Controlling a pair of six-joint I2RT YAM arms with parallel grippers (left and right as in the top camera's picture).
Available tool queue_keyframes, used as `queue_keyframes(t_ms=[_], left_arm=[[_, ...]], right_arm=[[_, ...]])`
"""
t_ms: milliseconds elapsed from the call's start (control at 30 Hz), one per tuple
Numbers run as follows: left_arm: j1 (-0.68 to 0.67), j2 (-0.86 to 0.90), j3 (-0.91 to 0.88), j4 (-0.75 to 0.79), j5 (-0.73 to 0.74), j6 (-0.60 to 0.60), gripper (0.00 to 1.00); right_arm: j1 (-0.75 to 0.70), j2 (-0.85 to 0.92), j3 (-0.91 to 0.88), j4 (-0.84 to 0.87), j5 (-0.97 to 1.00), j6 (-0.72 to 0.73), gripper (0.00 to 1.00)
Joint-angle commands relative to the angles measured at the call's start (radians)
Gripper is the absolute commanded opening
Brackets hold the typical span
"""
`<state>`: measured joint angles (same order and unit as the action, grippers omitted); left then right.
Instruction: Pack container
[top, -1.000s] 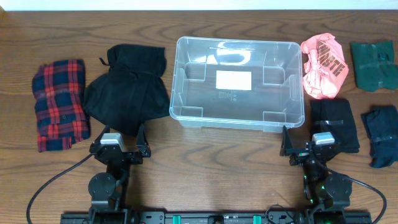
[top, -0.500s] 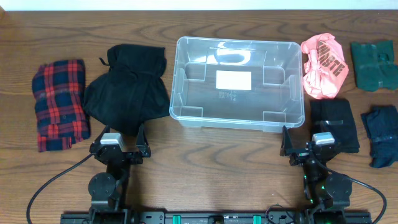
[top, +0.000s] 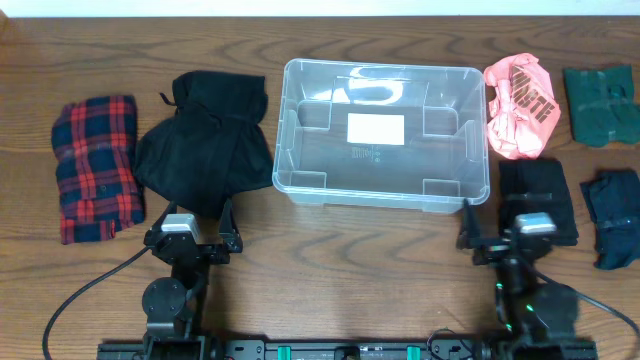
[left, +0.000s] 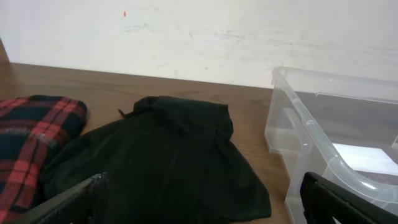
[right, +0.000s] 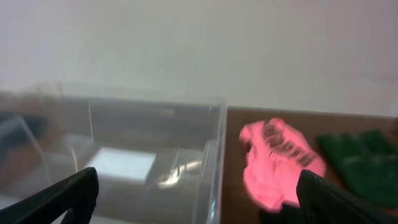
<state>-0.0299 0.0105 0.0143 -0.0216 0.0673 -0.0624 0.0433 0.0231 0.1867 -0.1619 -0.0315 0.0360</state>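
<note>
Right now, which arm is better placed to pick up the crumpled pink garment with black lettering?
Right. The right gripper is on the same side of the clear plastic bin as the crumpled pink garment, visible in its wrist view. The left gripper is across the bin, by the black cloth.

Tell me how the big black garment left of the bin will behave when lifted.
The black garment lies in a loose, creased heap, so it will probably flop and drape. It looks like soft cloth: likely light, unlikely to roll.

light: bright, even | shadows: faint | overhead, left wrist: sharp | right wrist: blurred, hazy
</note>
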Motion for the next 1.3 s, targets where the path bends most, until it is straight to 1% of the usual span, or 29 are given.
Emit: queue_keyframes(t_ms=[0, 100, 133, 200, 400, 500, 600, 633, 667, 700, 733, 767, 1000, 1133, 1267], left_arm=[[-0.004, -0.006, -0.01, -0.042, 0.007, 0.008, 0.98], [-0.004, -0.006, -0.01, -0.042, 0.007, 0.008, 0.98], [-0.004, -0.006, -0.01, -0.042, 0.007, 0.008, 0.98], [-0.004, -0.006, -0.01, -0.042, 0.007, 0.008, 0.98], [-0.004, -0.006, -0.01, -0.042, 0.007, 0.008, 0.98], [-0.004, -0.006, -0.01, -0.042, 0.007, 0.008, 0.98], [-0.004, -0.006, -0.01, -0.042, 0.007, 0.008, 0.98], [-0.004, -0.006, -0.01, -0.042, 0.007, 0.008, 0.98], [-0.004, -0.006, -0.01, -0.042, 0.007, 0.008, 0.98], [-0.004, -0.006, -0.01, -0.042, 0.007, 0.008, 0.98], [-0.004, -0.006, -0.01, -0.042, 0.007, 0.008, 0.98], [-0.004, -0.006, -0.01, -0.042, 0.007, 0.008, 0.98], [-0.004, -0.006, -0.01, -0.042, 0.007, 0.008, 0.98], [-0.004, -0.006, -0.01, -0.042, 0.007, 0.008, 0.98], [-0.004, -0.006, -0.01, -0.042, 0.007, 0.008, 0.98]], right_arm=[[-0.006, 0.029, 0.201, -0.081, 0.054, 0.089, 0.99], [-0.006, 0.118, 0.371, -0.257, 0.049, 0.126, 0.99], [-0.006, 0.187, 0.457, -0.364, 0.038, 0.136, 0.99], [-0.006, 0.275, 0.546, -0.476, 0.017, 0.136, 0.99], [-0.006, 0.684, 0.859, -0.872, -0.116, 0.121, 0.99], [-0.006, 0.844, 0.973, -1.002, -0.135, 0.12, 0.99], [-0.005, 0.953, 1.027, -1.065, -0.135, 0.119, 0.98], [-0.005, 0.987, 1.028, -1.085, -0.134, 0.118, 0.84], [-0.006, 1.006, 1.028, -1.098, -0.134, 0.111, 0.63], [-0.006, 1.039, 1.028, -1.118, -0.134, 0.1, 0.24], [-0.006, 1.057, 1.028, -1.133, -0.134, 0.101, 0.04], [-0.006, 1.081, 1.028, -1.152, -0.134, 0.101, 0.01], [-0.005, 1.194, 1.023, -1.222, -0.133, 0.101, 0.01], [-0.005, 1.213, 0.983, -1.214, -0.112, 0.101, 0.01], [-0.005, 1.219, 0.93, -1.16, -0.096, 0.113, 0.01]])
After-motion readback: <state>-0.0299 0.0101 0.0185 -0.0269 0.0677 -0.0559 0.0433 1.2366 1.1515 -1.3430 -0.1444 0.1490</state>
